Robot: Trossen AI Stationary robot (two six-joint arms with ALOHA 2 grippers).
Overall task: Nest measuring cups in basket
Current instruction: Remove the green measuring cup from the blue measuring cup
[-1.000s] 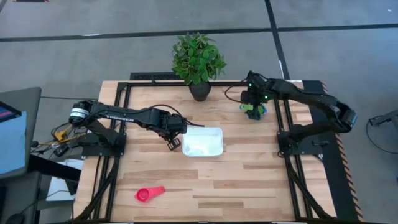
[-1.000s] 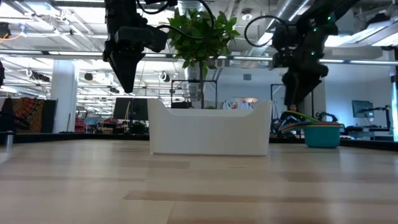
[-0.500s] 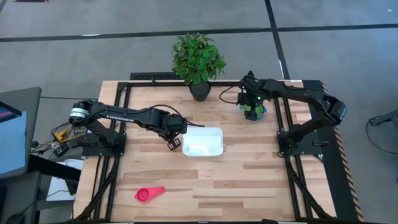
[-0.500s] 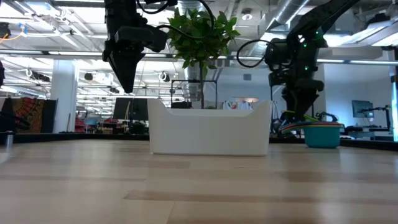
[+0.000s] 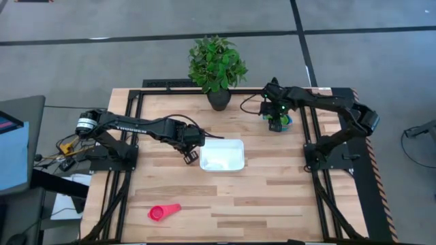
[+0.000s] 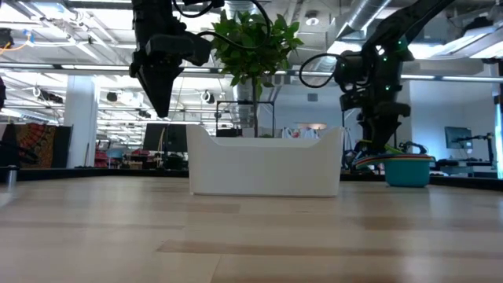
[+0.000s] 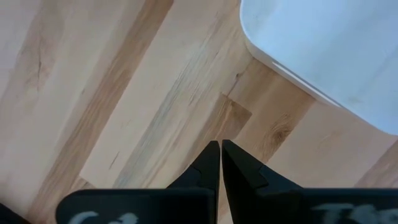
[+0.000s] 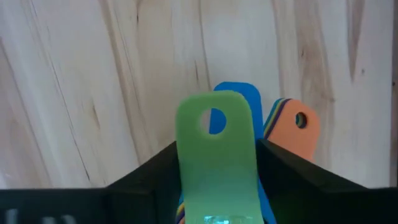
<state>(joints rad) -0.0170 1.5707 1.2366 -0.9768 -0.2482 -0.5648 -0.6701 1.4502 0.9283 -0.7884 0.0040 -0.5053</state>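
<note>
A stack of nested measuring cups (image 5: 284, 122) stands on the table near its far right corner. Its teal bowl (image 6: 407, 170) rests on the wood. The green, blue (image 8: 247, 98) and orange (image 8: 297, 128) handles fan out. My right gripper (image 5: 275, 121) reaches down onto the stack and is shut on the green handle. A red cup (image 5: 163, 212) lies alone near the near left corner. The white basket (image 5: 222, 155) sits mid-table. My left gripper (image 7: 221, 149) is shut and hovers just left of the basket (image 7: 323, 56). My right gripper (image 8: 216, 163) pinches the green cup's flat handle (image 8: 216, 140) between its two fingers, one on each long edge. The fingers (image 8: 281, 168) come from above, pointing down. The stack's bowl still rests on the table in the low view.
A potted plant (image 5: 218, 68) stands at the far edge between the arms, and its dark pot (image 5: 219, 100) is close to the stack. Bare wood lies between the basket and the near edge. The room shows beyond the table.
My right gripper has come down from above the stack onto its handles, shifting slightly toward the table's left. Most of this happened in the first half second, and then it nearly held still. The left arm, basket and red cup have stayed put.
</note>
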